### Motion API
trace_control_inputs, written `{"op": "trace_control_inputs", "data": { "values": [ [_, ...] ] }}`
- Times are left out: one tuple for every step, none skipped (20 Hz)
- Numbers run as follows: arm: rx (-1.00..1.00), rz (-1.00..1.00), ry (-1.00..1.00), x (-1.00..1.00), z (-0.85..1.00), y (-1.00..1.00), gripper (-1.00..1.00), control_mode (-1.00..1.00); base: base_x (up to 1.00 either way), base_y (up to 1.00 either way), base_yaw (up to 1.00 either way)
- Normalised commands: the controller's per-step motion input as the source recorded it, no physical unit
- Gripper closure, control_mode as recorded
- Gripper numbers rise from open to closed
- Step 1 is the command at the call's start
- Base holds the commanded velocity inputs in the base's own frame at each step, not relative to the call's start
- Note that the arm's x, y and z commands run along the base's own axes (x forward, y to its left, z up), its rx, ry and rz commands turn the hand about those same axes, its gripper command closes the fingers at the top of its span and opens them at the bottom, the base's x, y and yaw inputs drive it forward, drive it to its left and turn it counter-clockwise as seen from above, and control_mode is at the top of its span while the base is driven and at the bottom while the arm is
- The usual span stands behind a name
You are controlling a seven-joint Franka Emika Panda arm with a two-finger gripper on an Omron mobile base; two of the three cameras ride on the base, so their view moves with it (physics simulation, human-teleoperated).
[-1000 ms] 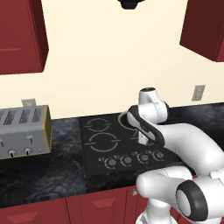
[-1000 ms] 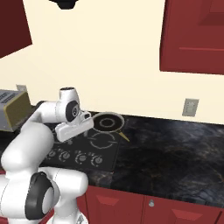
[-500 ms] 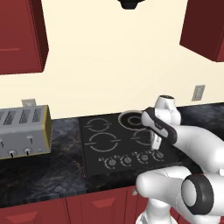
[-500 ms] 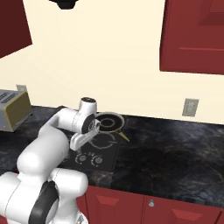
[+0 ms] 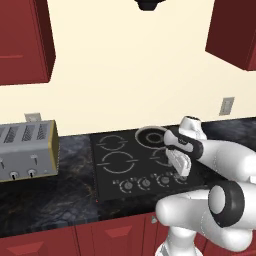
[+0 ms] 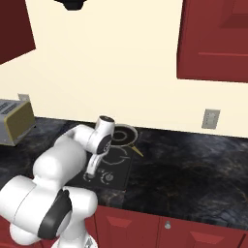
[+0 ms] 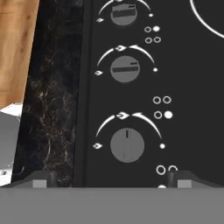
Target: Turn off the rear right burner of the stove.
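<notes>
Gripper point(image 7: 107, 177) above the knob row of the stove point(image 5: 150, 165), jaws wide, holding nothing. 3 knobs lie ahead of the jaws; the nearest knob point(image 7: 127, 145) sits just ahead of the 2 fingertips. Its pointer differs from the others, so it likely governs the rear right burner point(image 5: 151, 137), beyond the knobs. Centre, descend, close, then rotate. Forearm reaches forward, hand pitched down.

No legible text, brand or numerals. Stove point(image 7: 183, 78) carried only white symbols: arc scale with arrow ticks around each knob point(image 7: 127, 145), four-dot burner indicators beside them.
</notes>
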Motion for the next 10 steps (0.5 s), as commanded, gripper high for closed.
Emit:
{"op": "trace_control_inputs", "data": {
  "values": [
    [0.01, 0.29, 0.00, 0.00, -0.30, 0.00, -1.00, -1.00, 0.00, 0.00, 0.00],
    [0.00, 0.28, 0.00, 0.00, -0.29, 0.00, -1.00, -1.00, 0.00, 0.00, 0.00],
    [0.00, 0.26, 0.00, 0.00, -0.29, 0.00, -1.00, -1.00, 0.00, 0.00, 0.00],
    [0.00, 0.22, 0.00, 0.00, -0.27, 0.05, -1.00, -1.00, 0.00, 0.00, 0.00],
    [0.00, 0.19, 0.00, 0.00, -0.29, 0.14, -1.00, -1.00, 0.00, 0.00, 0.00],
    [0.00, 0.18, 0.00, 0.00, -0.27, 0.14, -1.00, -1.00, 0.00, 0.00, 0.00],
    [0.00, 0.17, 0.00, 0.00, -0.29, 0.21, -1.00, -1.00, 0.00, 0.00, 0.00],
    [0.00, 0.15, 0.00, 0.00, -0.24, 0.22, -1.00, -1.00, 0.00, 0.00, 0.00],
    [0.00, 0.11, 0.00, 0.01, -0.22, 0.27, -1.00, -1.00, 0.00, 0.00, 0.00],
    [0.00, 0.11, 0.00, 0.06, -0.16, 0.21, -1.00, -1.00, 0.00, 0.00, 0.00]
  ]
}}
